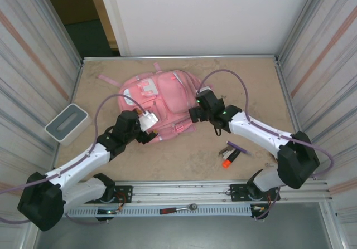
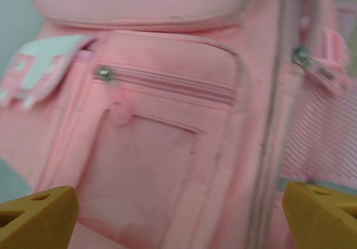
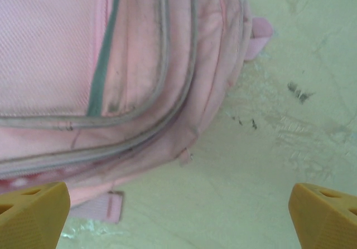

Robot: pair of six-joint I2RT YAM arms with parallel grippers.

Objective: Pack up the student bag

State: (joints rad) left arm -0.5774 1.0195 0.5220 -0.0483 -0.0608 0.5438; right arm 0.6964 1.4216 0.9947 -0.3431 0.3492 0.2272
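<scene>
The student bag [image 1: 166, 99] is a large pink backpack lying flat in the middle of the table. My left gripper [image 1: 150, 124] hovers over its near left part, jaws open. In the left wrist view the bag's front pocket [image 2: 167, 149] with a zip [image 2: 167, 82] lies between the two yellow fingertips [image 2: 36, 215], nothing gripped; the left gripper [image 2: 178, 221] is wide apart. My right gripper [image 1: 195, 113] is at the bag's near right edge, open. In the right wrist view the right gripper [image 3: 178, 218] spans bare table beside the bag's zipped edge [image 3: 139, 121].
A grey-white box [image 1: 67, 122] sits at the table's left edge. A purple pen [image 1: 239, 147] and an orange-capped marker [image 1: 229, 159] lie on the table [image 1: 184, 154] under the right arm. A ratchet tool [image 1: 179, 209] rests on the front rail. Striped curtains enclose both sides.
</scene>
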